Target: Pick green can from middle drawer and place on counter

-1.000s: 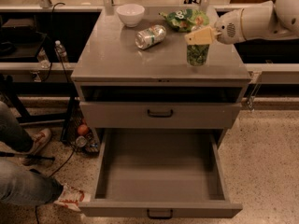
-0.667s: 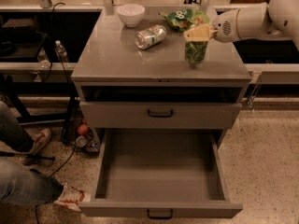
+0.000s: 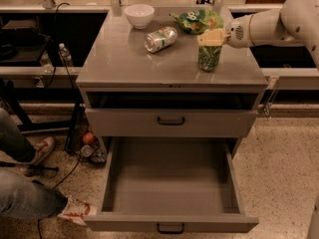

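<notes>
The desk [image 3: 124,59] and middle drawer [image 3: 169,183] are smooth, matt grey metal. At the desk's right side the cream, plastic-looking gripper [image 3: 211,38] opens around the glossy green can [image 3: 209,58]; the dented can [image 3: 160,39] nearby is shiny metal, the white bowl [image 3: 139,15] glazed.

Glowing dim and warm; glaring softly off the counter [image 3: 124,59]; shadowing the middle drawer [image 3: 169,183]; brightening the gripper [image 3: 211,38] opening around the green can [image 3: 209,58].
</notes>
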`<state>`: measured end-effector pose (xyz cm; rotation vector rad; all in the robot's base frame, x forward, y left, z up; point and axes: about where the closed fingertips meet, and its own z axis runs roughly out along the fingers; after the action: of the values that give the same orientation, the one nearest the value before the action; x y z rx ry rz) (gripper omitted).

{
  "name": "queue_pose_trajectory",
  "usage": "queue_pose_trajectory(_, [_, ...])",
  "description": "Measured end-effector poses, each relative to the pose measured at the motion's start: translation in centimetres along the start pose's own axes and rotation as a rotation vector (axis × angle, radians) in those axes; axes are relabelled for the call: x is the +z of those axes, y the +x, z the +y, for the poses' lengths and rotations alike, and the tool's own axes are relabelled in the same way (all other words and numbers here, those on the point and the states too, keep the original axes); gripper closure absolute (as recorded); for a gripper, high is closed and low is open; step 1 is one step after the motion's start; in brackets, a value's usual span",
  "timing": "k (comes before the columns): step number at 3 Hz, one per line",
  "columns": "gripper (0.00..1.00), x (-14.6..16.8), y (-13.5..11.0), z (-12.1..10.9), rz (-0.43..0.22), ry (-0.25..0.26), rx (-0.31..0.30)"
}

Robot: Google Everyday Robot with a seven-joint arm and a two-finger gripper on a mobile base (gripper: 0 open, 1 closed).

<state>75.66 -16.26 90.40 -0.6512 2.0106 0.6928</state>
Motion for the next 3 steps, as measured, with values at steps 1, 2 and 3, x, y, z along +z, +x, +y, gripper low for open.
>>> queue_pose_trajectory(1, [0.53, 0.27, 0.37, -0.45, 0.005, 0.008, 0.005])
queue_pose_trajectory(2, [0.28, 0.22, 0.26, -0.43, 0.006, 0.008, 0.005])
queue_pose_trajectory(3, [0.06, 0.21, 0.26, -0.43, 0.006, 0.008, 0.005])
